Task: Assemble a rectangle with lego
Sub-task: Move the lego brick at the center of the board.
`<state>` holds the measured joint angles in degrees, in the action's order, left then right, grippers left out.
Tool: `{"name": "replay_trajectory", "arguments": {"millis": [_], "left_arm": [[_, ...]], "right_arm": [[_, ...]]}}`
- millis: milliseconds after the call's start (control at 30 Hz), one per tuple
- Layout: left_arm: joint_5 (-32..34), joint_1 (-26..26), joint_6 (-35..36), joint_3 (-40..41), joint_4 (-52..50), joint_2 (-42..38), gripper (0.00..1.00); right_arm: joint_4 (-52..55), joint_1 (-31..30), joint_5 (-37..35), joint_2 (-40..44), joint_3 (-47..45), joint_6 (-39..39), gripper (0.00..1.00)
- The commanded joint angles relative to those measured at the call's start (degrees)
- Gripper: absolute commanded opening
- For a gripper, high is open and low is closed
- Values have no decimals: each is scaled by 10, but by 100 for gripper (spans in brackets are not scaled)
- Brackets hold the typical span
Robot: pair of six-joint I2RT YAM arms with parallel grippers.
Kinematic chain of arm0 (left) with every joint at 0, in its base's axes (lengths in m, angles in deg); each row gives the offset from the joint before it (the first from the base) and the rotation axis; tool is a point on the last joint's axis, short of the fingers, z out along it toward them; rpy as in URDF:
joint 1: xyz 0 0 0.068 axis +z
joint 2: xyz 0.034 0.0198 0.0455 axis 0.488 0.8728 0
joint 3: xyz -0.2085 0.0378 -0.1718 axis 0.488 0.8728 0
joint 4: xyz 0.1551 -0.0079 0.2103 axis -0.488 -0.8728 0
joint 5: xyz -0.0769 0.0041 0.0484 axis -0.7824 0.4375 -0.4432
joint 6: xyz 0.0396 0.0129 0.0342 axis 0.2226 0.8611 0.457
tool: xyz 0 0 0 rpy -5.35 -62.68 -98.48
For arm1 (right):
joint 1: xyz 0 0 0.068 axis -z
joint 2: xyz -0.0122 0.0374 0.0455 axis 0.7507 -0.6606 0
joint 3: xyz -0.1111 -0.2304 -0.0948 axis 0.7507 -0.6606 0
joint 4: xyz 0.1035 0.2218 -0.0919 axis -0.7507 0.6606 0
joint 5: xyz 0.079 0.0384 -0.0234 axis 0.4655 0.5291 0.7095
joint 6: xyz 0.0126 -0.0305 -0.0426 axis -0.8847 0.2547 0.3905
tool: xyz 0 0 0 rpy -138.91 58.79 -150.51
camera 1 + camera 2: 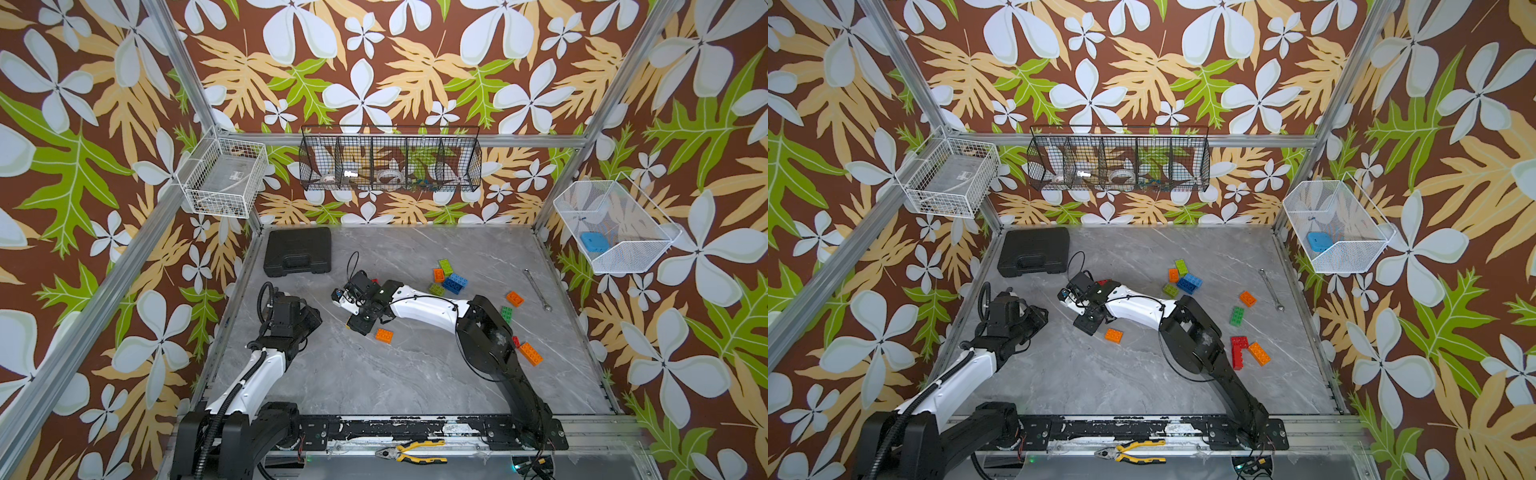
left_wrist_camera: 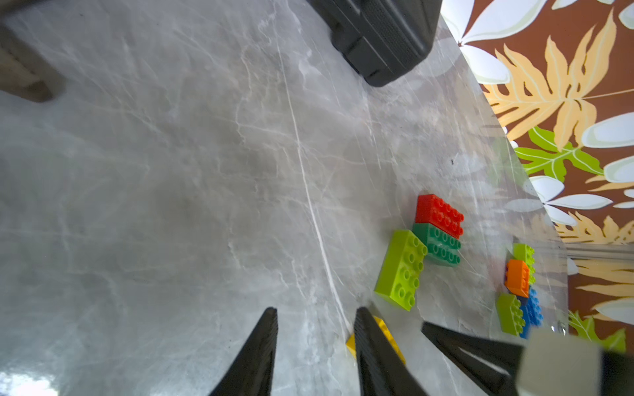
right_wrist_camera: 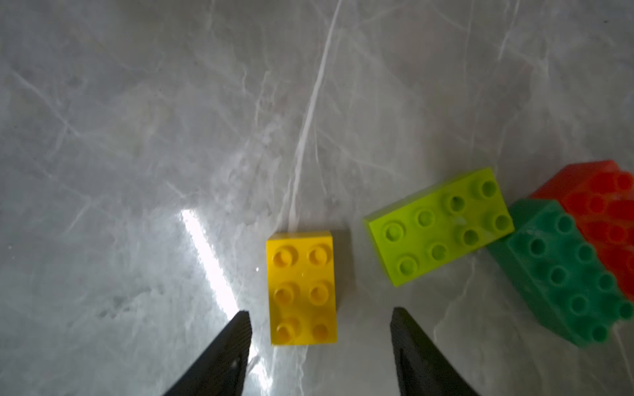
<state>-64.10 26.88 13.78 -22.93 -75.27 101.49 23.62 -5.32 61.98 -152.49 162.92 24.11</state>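
The lego lies scattered on the grey table. A yellow brick (image 3: 302, 288) lies flat, its near end reaching between the fingers of my open right gripper (image 3: 319, 317), untouched. Beside it lie a lime brick (image 3: 439, 226), a dark green brick (image 3: 562, 274) and a red brick (image 3: 603, 212), the last two side by side. My left gripper (image 2: 315, 310) is open a little above bare table, holding nothing; the yellow brick (image 2: 387, 334) peeks out behind one finger. In both top views my right arm hides these bricks. An orange brick (image 1: 383, 336) lies near the right wrist.
More bricks lie right of the arms: a lime, orange and blue cluster (image 1: 449, 278), an orange one (image 1: 514, 298), a green one (image 1: 1237, 316), red (image 1: 1239, 351) and orange (image 1: 1259, 353). A black case (image 1: 297, 251) sits back left, a wrench (image 1: 537, 289) at the right, pliers (image 1: 411, 452) on the front rail.
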Motion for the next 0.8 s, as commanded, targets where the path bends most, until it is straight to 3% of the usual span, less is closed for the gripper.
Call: {"name": "replay_trajectory", "arguments": {"millis": [0, 233, 400, 467, 667, 767], "left_arm": [[-8, 2, -4, 2, -1, 1, 40], [-17, 2, -9, 4, 7, 2, 40], [-24, 2, -13, 2, 11, 4, 40], [-22, 2, -10, 3, 7, -1, 40], [-19, -14, -6, 8, 9, 6, 37], [-19, -35, -17, 8, 22, 22, 37]], "right_arm": [[1, -2, 9, -24, 25, -12, 59], [4, -4, 22, -39, 30, -3, 51], [8, -6, 24, -24, 14, 8, 28], [6, -7, 31, 3, -19, 23, 23], [10, -6, 34, 56, -106, 56, 24], [11, -6, 41, 47, -105, 65, 31]]}}
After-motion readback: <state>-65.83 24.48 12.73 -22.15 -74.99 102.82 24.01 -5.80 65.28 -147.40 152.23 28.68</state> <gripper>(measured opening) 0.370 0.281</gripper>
